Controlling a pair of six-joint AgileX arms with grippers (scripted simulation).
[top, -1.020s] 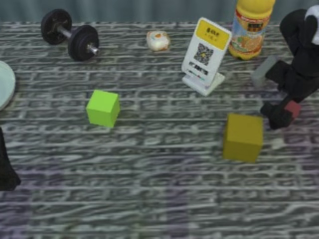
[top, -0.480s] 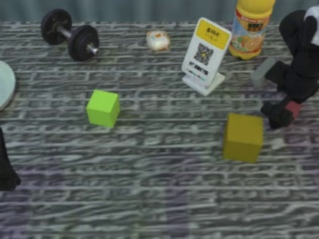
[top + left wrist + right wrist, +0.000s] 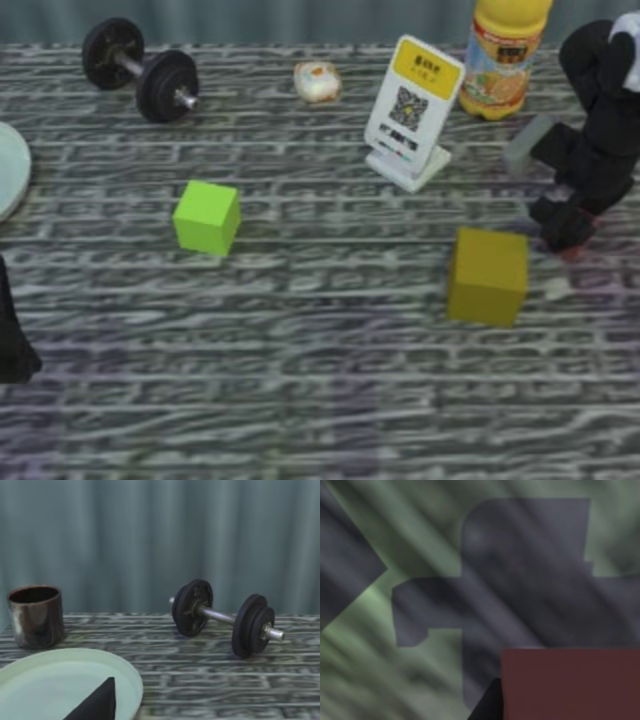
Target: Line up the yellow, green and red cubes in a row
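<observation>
The mustard yellow cube [image 3: 487, 276] rests right of the table's centre, and the lime green cube [image 3: 206, 217] lies left of centre. My right gripper [image 3: 570, 226] hangs at the far right, just beyond the yellow cube, shut on the small dull red cube [image 3: 570, 685]. From above, the gripper hides almost all of that cube. In the right wrist view one dark fingertip [image 3: 487, 705] lies against the cube's side, with the gripper's shadow on the table below. My left gripper [image 3: 12, 350] stays parked at the left edge, open.
Along the back stand a dumbbell [image 3: 140, 68], a small toy [image 3: 317, 82], a QR-code sign [image 3: 412, 112] and an orange juice bottle [image 3: 505, 55]. A pale green plate [image 3: 8, 165] lies at the left edge, with a dark cup [image 3: 36, 615] behind it.
My right gripper has shifted slightly right and back. The red cube, plainly visible beside the fingers a second ago, is now almost fully covered. The left arm has not moved.
</observation>
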